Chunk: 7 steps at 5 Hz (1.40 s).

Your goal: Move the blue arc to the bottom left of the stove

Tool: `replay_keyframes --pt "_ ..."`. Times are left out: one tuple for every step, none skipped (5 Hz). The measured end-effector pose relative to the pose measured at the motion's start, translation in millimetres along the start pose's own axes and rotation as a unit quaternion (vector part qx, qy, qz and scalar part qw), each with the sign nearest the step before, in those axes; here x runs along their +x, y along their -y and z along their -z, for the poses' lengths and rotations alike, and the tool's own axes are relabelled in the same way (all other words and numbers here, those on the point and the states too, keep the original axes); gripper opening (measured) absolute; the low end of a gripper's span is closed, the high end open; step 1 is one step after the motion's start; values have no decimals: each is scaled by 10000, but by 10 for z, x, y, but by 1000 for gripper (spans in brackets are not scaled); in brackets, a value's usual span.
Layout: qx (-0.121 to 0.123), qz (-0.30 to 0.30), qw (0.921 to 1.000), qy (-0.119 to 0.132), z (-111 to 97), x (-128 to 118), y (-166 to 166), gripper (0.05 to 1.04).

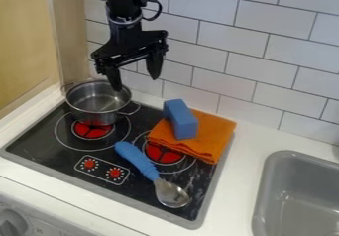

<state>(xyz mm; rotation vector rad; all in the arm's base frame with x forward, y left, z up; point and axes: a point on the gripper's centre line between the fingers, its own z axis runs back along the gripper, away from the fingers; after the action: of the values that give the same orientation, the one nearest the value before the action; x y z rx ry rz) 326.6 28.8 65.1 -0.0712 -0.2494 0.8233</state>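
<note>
The gripper (135,79) hangs above the back left of the stove, over the right part of the metal pot, its two fingers apart with nothing between them. A blue arc-like block (181,119) rests on the folded orange cloth (213,135) at the back right of the stove, to the right of and below the gripper. The black stove top (49,148) has red burners and a grey rim, and its bottom left corner lies in front of the pot.
The metal pot (97,112) stands on the back left burner. A spoon with a blue handle (138,159) lies across the front right part of the stove. To the right is a grey sink (263,200), and a tiled wall (255,64) rises behind.
</note>
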Motion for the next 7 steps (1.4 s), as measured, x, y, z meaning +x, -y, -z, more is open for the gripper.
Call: replay_keyframes --pt "120 42 9999 -106 97 -55 -2 999" --pt "-98 253 9994 -195 154 -130 188 999" --pt "-131 550 9980 -295 254 -179 339 999" --pt "-142 712 9966 -390 307 -274 429 998" --pt "-194 795 9956 -466 371 -267 515 999" --pt "-135 990 9933 -579 453 -368 589 999" --pt "-18 1016 9923 -713 545 -434 570 957"
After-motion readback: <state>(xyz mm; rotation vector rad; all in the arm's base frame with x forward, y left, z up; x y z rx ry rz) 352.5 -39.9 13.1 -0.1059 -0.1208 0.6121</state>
